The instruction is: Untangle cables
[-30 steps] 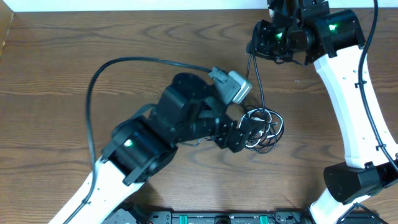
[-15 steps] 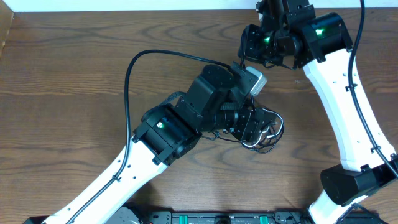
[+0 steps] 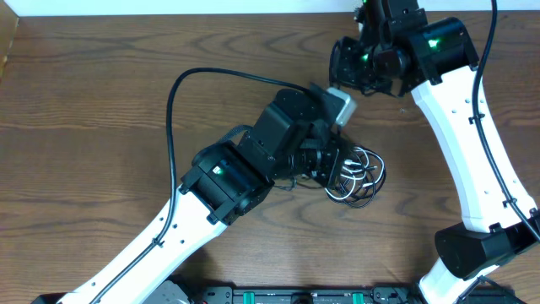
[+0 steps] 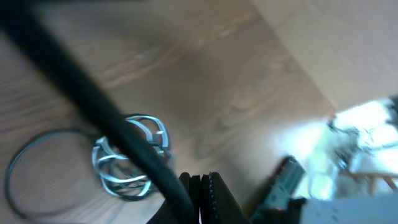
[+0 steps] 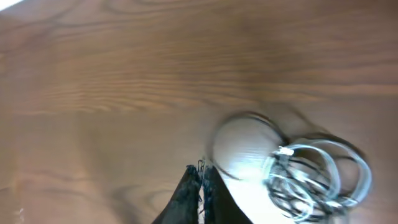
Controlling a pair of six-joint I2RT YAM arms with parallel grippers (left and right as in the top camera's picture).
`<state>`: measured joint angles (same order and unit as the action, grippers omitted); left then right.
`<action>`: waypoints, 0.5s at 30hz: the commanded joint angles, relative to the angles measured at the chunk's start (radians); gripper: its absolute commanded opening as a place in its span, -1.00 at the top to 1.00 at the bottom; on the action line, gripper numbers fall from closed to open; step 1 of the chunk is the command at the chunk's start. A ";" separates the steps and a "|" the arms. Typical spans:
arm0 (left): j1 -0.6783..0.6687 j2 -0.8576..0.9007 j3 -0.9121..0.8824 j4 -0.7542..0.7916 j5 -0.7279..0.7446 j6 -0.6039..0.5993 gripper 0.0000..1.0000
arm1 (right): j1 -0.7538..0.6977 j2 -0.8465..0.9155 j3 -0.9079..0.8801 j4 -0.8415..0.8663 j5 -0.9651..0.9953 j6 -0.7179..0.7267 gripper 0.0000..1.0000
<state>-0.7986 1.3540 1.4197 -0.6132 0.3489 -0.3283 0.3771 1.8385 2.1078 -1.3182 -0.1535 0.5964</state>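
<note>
Overhead, left arm (image 3: 228, 177) angles onto cables (image 3: 364, 173); left claw (image 4: 200, 190), right claw (image 5: 200, 177) both pressed together.

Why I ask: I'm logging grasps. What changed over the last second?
The left arm swung up and right toward the cable bundle, and its fingers closed there; whether they pinch the black cable beside them is unclear. The right arm shifted slightly left. The right fingers stayed shut, and the bundle stayed roughly in place.
</note>
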 commanded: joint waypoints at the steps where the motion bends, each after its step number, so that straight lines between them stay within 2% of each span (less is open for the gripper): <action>1: 0.002 -0.035 0.009 -0.016 -0.218 -0.044 0.85 | 0.002 -0.005 0.005 -0.061 0.214 0.006 0.63; 2: 0.003 -0.048 0.014 -0.027 -0.274 -0.044 0.85 | 0.002 -0.005 0.005 -0.084 0.252 -0.010 0.51; 3: 0.008 -0.061 0.022 -0.038 -0.327 -0.044 0.85 | 0.002 -0.005 0.005 -0.105 0.282 -0.032 0.27; 4: 0.013 -0.077 0.029 -0.046 -0.378 -0.044 0.85 | 0.002 -0.005 0.005 -0.126 0.304 -0.056 -0.03; 6: 0.031 -0.117 0.036 -0.057 -0.475 -0.045 0.86 | 0.002 -0.005 0.005 -0.170 0.320 -0.106 -0.78; 7: 0.042 -0.139 0.036 -0.059 -0.515 -0.050 0.85 | 0.002 -0.005 0.005 -0.188 0.319 -0.127 -0.99; 10: 0.085 -0.199 0.036 -0.072 -0.582 -0.052 0.85 | 0.002 -0.005 0.005 -0.252 0.319 -0.164 -0.99; 15: 0.203 -0.280 0.036 -0.130 -0.613 -0.052 0.85 | 0.002 -0.005 -0.027 -0.328 0.307 -0.194 -0.99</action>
<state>-0.6567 1.1088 1.4273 -0.7223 -0.1783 -0.3702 0.3767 1.8385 2.1040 -1.6272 0.1284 0.4507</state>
